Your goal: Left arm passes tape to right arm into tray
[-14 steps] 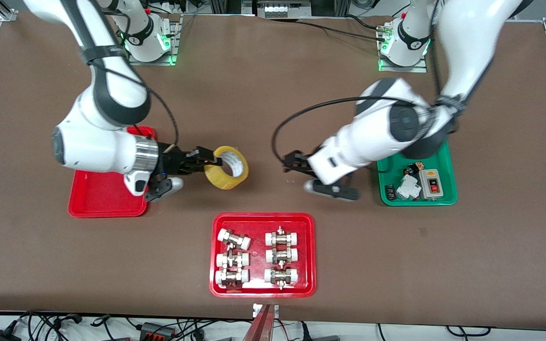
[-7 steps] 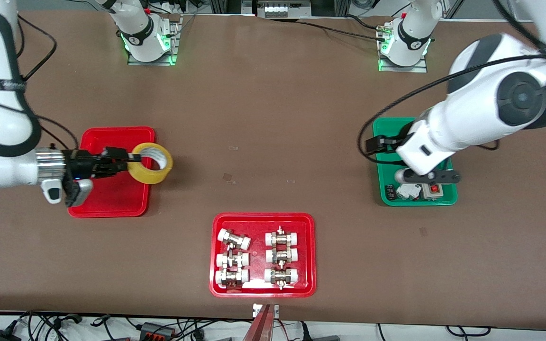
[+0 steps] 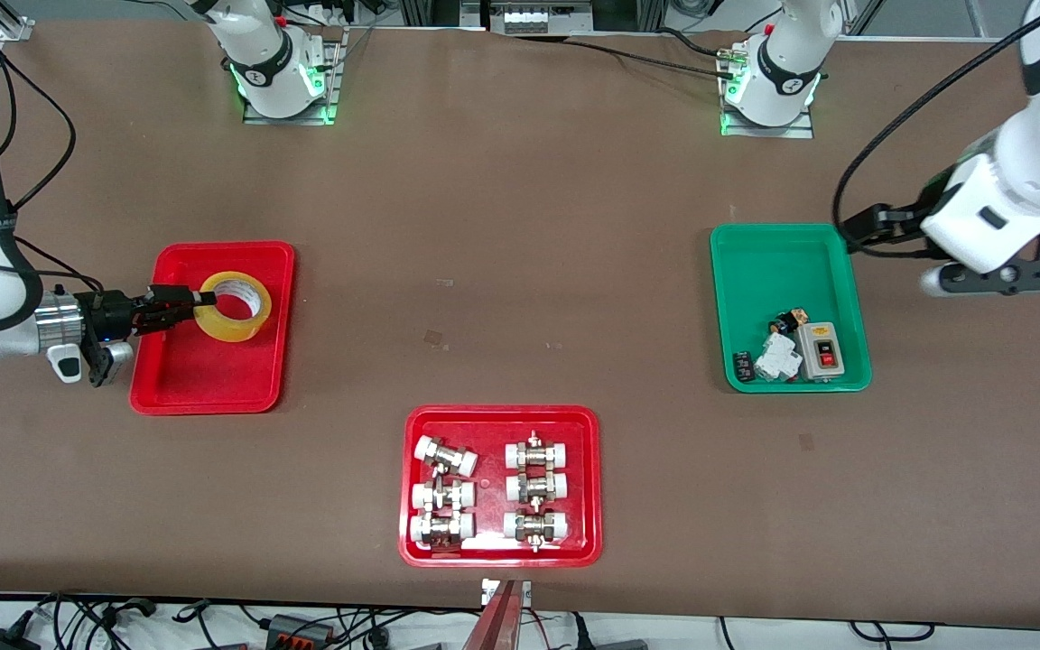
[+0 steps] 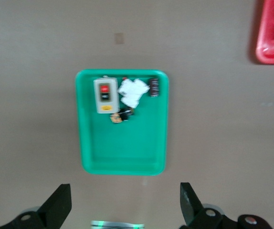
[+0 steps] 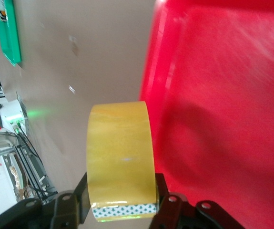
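My right gripper (image 3: 188, 305) is shut on the wall of the yellowish tape (image 3: 233, 307), holding the roll tilted over the plain red tray (image 3: 204, 399), above the half farther from the front camera. In the right wrist view the tape (image 5: 121, 157) sits between the black fingers of the right gripper (image 5: 122, 202), with the tray's red floor (image 5: 222, 119) beside it. I cannot tell whether the roll touches the tray. My left gripper (image 3: 858, 231) is open and holds nothing, up in the air over the table beside the green tray; its spread fingers (image 4: 59, 205) frame bare table.
A green tray (image 3: 786, 262) with a switch box and small parts lies toward the left arm's end, also seen as the green tray (image 4: 122, 152) in the left wrist view. A red tray (image 3: 502, 413) of white-capped metal fittings lies near the front camera's edge.
My right arm carried the tape from over the middle of the table to over the plain red tray. My left arm drew back, open, past the green tray toward its end.
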You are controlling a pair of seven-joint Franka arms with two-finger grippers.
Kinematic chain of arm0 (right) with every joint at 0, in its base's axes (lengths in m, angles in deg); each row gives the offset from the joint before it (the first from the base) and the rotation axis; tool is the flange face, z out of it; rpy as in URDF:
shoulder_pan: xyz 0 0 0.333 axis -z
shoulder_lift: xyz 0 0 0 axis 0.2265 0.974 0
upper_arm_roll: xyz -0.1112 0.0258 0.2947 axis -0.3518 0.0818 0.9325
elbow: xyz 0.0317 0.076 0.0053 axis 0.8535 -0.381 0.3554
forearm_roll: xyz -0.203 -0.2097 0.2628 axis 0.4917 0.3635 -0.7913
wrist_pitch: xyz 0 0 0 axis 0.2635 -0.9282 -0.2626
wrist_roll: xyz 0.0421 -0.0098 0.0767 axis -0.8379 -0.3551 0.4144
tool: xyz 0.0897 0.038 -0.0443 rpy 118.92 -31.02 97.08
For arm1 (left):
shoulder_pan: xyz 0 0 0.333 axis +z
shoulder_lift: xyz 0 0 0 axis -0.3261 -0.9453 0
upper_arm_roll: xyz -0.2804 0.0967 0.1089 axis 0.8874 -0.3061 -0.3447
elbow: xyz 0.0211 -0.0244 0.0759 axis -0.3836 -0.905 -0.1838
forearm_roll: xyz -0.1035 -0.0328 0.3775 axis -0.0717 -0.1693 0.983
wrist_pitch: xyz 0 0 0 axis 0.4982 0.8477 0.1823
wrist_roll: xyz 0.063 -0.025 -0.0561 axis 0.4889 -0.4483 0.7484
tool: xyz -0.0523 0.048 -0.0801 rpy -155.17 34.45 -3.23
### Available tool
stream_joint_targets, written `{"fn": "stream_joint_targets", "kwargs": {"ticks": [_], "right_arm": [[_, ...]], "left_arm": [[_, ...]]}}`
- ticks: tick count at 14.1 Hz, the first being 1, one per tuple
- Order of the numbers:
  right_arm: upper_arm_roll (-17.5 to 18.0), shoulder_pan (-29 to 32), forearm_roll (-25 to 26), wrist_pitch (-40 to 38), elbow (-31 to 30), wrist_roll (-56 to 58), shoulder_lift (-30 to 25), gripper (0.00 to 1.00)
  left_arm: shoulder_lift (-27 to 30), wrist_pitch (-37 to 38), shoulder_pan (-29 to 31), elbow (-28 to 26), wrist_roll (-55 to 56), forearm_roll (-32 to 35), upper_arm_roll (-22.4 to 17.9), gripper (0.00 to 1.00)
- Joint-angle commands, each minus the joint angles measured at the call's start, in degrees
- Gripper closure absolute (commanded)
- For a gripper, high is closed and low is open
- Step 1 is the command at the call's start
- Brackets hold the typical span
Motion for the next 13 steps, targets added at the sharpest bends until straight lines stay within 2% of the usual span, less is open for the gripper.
{"fn": "stream_joint_targets", "kwargs": {"ticks": [1, 3, 4, 5, 6, 7, 9, 13], "right_arm": [[1.28, 2.25, 1.60, -0.56, 1.17, 3.34, 2.98, 1.00], [1.28, 2.87, 1.69, -0.38, 1.17, 4.06, 4.65, 0.95], [1.28, 2.78, 1.78, -0.38, 1.17, 4.23, 4.92, 0.86], [1.28, 2.61, 2.91, 0.49, 1.17, 4.67, 5.10, 0.62], [1.37, 2.26, 4.49, 1.89, 1.17, 4.85, 5.10, 0.25], [1.46, 2.17, 5.38, 2.51, 1.17, 5.20, 5.10, 0.00], [1.72, 1.21, 8.18, 4.70, 1.17, 8.09, 5.01, 0.00], [2.07, -2.30, 18.20, 9.37, 1.17, 8.45, 2.30, 0.00]], "left_arm": [[6.59, -3.73, -3.99, -9.92, -5.65, 0.03, -6.93, 0.00], [12.30, -9.78, -4.08, -18.19, -6.19, -0.59, -7.38, 0.00], [13.03, -11.12, -4.08, -19.61, -6.36, -0.94, -7.46, 0.00], [13.38, -11.13, -4.08, -19.98, -7.15, -2.07, -8.42, 0.00], [13.47, -11.56, -4.25, -20.59, -7.94, -4.61, -10.09, 0.00], [13.47, -12.26, -4.25, -20.68, -8.04, -5.50, -10.28, 0.00], [12.60, -12.45, -3.56, -19.90, -7.60, -5.77, -9.49, 0.00], [12.24, -12.45, -3.46, -19.10, -7.95, -5.07, -9.49, 0.00]]}}
